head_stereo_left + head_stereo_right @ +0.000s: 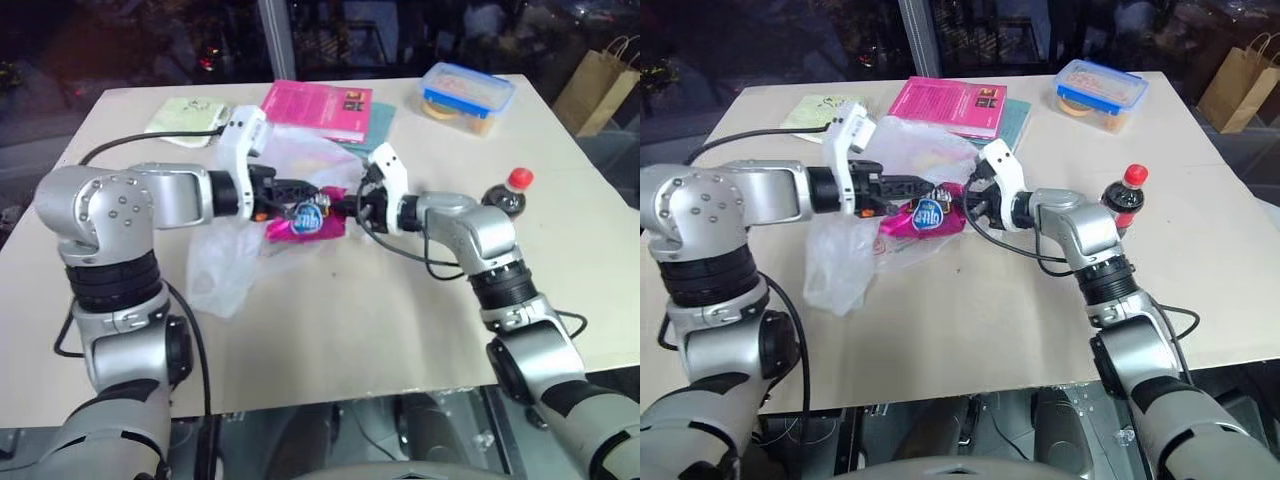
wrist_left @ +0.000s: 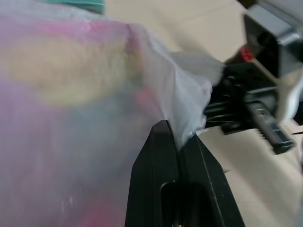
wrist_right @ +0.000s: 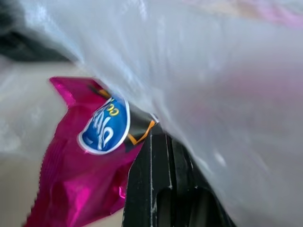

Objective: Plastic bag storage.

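The plastic bag [image 1: 855, 245] lies in the middle of the bench [image 1: 970, 330], thin and whitish, partly lifted and crumpled between the two arms. One loose part of it hangs down to the bench on the robot's left side.

The left end effector [image 1: 925, 187] is closed, and in the left wrist view its two black fingers [image 2: 163, 156] are pressed together on a fold of the bag [image 2: 94, 118]. The right end effector [image 1: 962, 200] is also closed; in the right wrist view its fingers [image 3: 158, 170] pinch the edge of a shiny magenta crisp packet [image 3: 90, 161] with a blue oval label, and the bag film lies just over them. The two end effectors point toward each other and are very near, with the packet [image 1: 925, 218] between them, just under the left one.

Behind the bag a pink book [image 1: 950, 105] lies flat on a teal one [image 1: 1015, 118]. A pale green pad [image 1: 820, 110] is at the far left corner. A clear box with a blue lid [image 1: 1102, 88] stands at the far right. A dark bottle with a red cap [image 1: 1125, 195] stands just behind the right forearm. A brown paper bag [image 1: 1240, 85] stands beyond the bench.
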You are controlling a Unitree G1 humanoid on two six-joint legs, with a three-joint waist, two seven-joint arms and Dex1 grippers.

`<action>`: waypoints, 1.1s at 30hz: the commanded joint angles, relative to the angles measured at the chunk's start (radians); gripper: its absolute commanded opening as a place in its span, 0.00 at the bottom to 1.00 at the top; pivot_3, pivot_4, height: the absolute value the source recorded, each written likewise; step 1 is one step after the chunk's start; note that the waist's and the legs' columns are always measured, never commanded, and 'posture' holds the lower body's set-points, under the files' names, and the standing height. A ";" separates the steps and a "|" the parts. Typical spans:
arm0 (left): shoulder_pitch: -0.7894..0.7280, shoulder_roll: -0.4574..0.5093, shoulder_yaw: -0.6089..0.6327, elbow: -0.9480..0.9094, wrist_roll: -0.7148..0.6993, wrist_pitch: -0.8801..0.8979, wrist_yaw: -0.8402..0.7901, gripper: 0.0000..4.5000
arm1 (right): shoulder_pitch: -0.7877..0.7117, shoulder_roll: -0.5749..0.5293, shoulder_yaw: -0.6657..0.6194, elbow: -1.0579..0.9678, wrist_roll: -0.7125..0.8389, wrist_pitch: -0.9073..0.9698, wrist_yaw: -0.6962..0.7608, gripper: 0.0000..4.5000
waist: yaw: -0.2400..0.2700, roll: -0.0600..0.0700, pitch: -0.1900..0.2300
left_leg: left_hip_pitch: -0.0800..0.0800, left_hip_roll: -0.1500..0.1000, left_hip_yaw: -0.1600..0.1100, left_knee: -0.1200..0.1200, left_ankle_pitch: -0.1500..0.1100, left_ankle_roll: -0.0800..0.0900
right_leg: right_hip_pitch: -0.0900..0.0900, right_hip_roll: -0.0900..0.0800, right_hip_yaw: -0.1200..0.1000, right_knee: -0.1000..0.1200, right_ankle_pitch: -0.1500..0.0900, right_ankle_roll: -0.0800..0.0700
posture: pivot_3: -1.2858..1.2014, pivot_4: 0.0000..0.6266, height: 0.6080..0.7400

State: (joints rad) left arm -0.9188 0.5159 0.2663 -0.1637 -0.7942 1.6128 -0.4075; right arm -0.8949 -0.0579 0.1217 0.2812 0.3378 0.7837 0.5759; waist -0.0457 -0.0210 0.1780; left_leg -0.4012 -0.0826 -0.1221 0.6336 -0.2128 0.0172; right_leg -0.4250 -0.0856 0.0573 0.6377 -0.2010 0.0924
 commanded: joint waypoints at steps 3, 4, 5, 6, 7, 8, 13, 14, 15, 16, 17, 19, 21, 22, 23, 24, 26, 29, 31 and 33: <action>-0.024 -0.077 0.073 0.002 -0.079 0.002 0.110 0.00 | -0.099 0.255 -0.071 0.210 -0.059 -0.220 -0.298 0.00 | -0.006 0.000 0.000 | 0.000 0.000 0.003 0.000 0.000 -0.001 | -0.005 0.000 0.003 0.005 -0.001 -0.002 | 0.52 0.24 1.00; -0.021 -0.094 0.086 0.008 -0.096 0.002 0.136 0.00 | -0.123 0.290 -0.095 0.286 -0.055 -0.280 -0.325 0.00 | -0.001 0.000 0.000 | 0.000 0.000 0.004 0.000 0.000 -0.001 | -0.005 0.000 0.003 0.005 -0.001 -0.002 | 0.52 0.24 1.00; -0.018 -0.109 0.096 0.011 -0.110 0.002 0.159 0.00 | -0.141 0.308 -0.096 0.349 -0.057 -0.322 -0.332 0.00 | 0.003 0.000 0.000 | -0.001 0.000 0.003 0.000 0.000 -0.001 | -0.005 0.000 0.003 0.005 0.000 -0.002 | 0.52 0.24 1.00; -0.017 -0.135 0.117 0.016 -0.122 0.002 0.190 0.00 | -0.149 0.314 -0.083 0.383 -0.064 -0.355 -0.321 0.06 | 0.005 0.000 0.000 | -0.001 -0.001 0.003 0.000 0.000 -0.001 | -0.004 0.000 0.002 0.004 0.000 -0.002 | 0.52 0.24 1.00; -0.017 -0.152 0.133 0.020 -0.135 0.002 0.216 0.00 | -0.156 0.315 -0.071 0.405 -0.071 -0.377 -0.309 0.13 | 0.005 -0.001 0.000 | 0.000 -0.001 0.003 0.001 0.000 -0.001 | -0.003 -0.001 0.002 0.004 0.000 -0.002 | 0.52 0.24 1.00; -0.018 -0.170 0.152 0.025 -0.142 0.002 0.245 0.00 | -0.155 0.310 -0.055 0.404 -0.074 -0.387 -0.288 0.20 | 0.005 -0.001 0.000 | 0.000 -0.002 0.003 0.001 0.000 -0.001 | -0.003 -0.001 0.002 0.003 0.000 -0.003 | 0.52 0.24 1.00; -0.054 -0.238 0.284 0.087 -0.084 -0.005 0.341 0.00 | -0.012 0.161 0.037 0.038 -0.033 -0.251 -0.127 0.72 | -0.007 -0.001 0.000 | -0.004 0.000 0.003 0.000 0.001 -0.001 | -0.007 0.000 0.002 0.004 0.000 -0.003 | 0.52 0.24 1.00; -0.068 -0.247 0.315 0.107 -0.073 -0.008 0.351 0.00 | 0.021 0.121 0.051 -0.053 -0.029 -0.217 -0.104 0.72 | -0.005 -0.001 0.000 | -0.005 0.001 0.003 0.000 0.000 -0.001 | -0.008 0.000 0.000 0.004 0.000 -0.003 | 0.52 0.24 1.00; -0.081 -0.246 0.329 0.130 -0.062 -0.027 0.355 0.00 | 0.065 0.063 0.052 -0.174 -0.013 -0.158 -0.087 0.72 | -0.006 -0.001 0.000 | -0.006 0.000 0.002 0.001 0.000 -0.001 | -0.009 0.000 -0.001 0.004 0.000 -0.003 | 0.52 0.24 1.00; -0.089 -0.242 0.332 0.145 -0.053 -0.049 0.354 0.00 | 0.101 0.017 0.047 -0.273 0.007 -0.103 -0.074 0.72 | -0.003 -0.001 -0.001 | -0.008 0.000 0.002 0.002 0.000 -0.001 | -0.009 0.000 -0.001 0.004 0.000 -0.003 | 0.52 0.24 1.00; -0.093 -0.237 0.325 0.155 -0.041 -0.073 0.354 0.00 | 0.128 -0.022 0.040 -0.346 0.017 -0.061 -0.073 0.72 | 0.002 -0.001 -0.001 | -0.011 -0.001 0.000 0.004 0.001 -0.001 | -0.011 -0.001 -0.002 0.004 0.000 -0.003 | 0.52 0.24 1.00; -0.095 -0.222 0.292 0.165 -0.016 -0.123 0.340 0.00 | 0.175 -0.086 0.035 -0.458 0.024 0.004 -0.083 0.82 | 0.005 -0.001 -0.001 | -0.015 -0.002 0.000 0.008 0.001 -0.001 | -0.014 -0.001 -0.003 0.005 0.001 -0.003 | 0.52 0.24 1.00; -0.095 -0.205 0.241 0.168 0.007 -0.169 0.311 0.00 | 0.219 -0.143 0.053 -0.559 0.017 0.050 -0.087 0.98 | 0.004 -0.001 -0.001 | -0.015 -0.002 0.000 0.008 0.001 -0.001 | -0.013 -0.001 -0.003 0.005 0.001 -0.003 | 0.52 0.24 1.00; -0.103 -0.207 0.231 0.175 0.006 -0.181 0.297 0.00 | 0.249 -0.168 0.046 -0.641 0.025 0.080 -0.095 0.99 | 0.005 -0.001 -0.001 | -0.014 -0.001 0.001 0.008 0.001 -0.001 | -0.014 0.000 -0.003 0.006 0.002 -0.004 | 0.52 0.24 1.00; -0.110 -0.206 0.216 0.178 0.005 -0.195 0.281 0.00 | 0.275 -0.183 0.028 -0.715 0.030 0.105 -0.115 0.99 | 0.005 -0.001 -0.001 | -0.014 -0.001 0.000 0.008 0.001 -0.001 | -0.014 0.000 -0.004 0.007 0.002 -0.005 | 0.52 0.24 1.00; -0.114 -0.203 0.207 0.180 0.004 -0.204 0.268 0.00 | 0.292 -0.191 0.014 -0.763 0.034 0.123 -0.133 0.99 | 0.007 -0.001 -0.001 | -0.014 0.000 0.000 0.008 0.001 -0.002 | -0.014 0.000 -0.004 0.007 0.002 -0.005 | 0.52 0.24 1.00; -0.129 -0.204 0.202 0.193 -0.002 -0.220 0.255 0.00 | 0.327 -0.237 -0.005 -0.862 -0.009 0.142 -0.182 0.99 | 0.007 -0.001 -0.001 | -0.015 0.000 0.000 0.008 0.001 -0.002 | -0.014 0.000 -0.004 0.006 0.002 -0.005 | 0.52 0.24 1.00; -0.148 -0.198 0.193 0.215 -0.003 -0.235 0.239 0.00 | 0.374 -0.309 -0.033 -0.974 -0.074 0.179 -0.257 0.99 | 0.009 -0.001 -0.001 | -0.015 -0.002 0.001 0.008 0.001 -0.002 | -0.014 -0.001 -0.003 0.006 0.002 -0.004 | 0.52 0.24 1.00; -0.165 -0.190 0.179 0.240 0.001 -0.251 0.216 0.00 | 0.436 -0.395 -0.081 -1.081 -0.156 0.220 -0.322 0.99 | 0.012 -0.001 -0.001 | -0.014 -0.001 0.001 0.008 0.001 -0.002 | -0.014 -0.001 -0.004 0.006 0.002 -0.004 | 0.52 0.24 1.00; -0.169 -0.183 0.161 0.265 0.011 -0.267 0.196 0.00 | 0.471 -0.420 -0.139 -1.161 -0.193 0.269 -0.374 0.99 | 0.020 -0.001 -0.001 | -0.014 -0.001 0.000 0.008 0.001 -0.002 | -0.014 -0.001 -0.004 0.006 0.002 -0.004 | 0.52 0.24 1.00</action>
State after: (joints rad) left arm -1.0599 0.3267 0.4357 0.1042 -0.7829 1.3736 -0.1906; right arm -0.4106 -0.4780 0.0271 -0.7987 0.1746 1.0364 0.2385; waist -0.0261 -0.0219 0.1772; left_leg -0.4158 -0.0838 -0.1213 0.6414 -0.2116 0.0152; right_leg -0.4387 -0.0865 0.0532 0.6437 -0.1995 0.0880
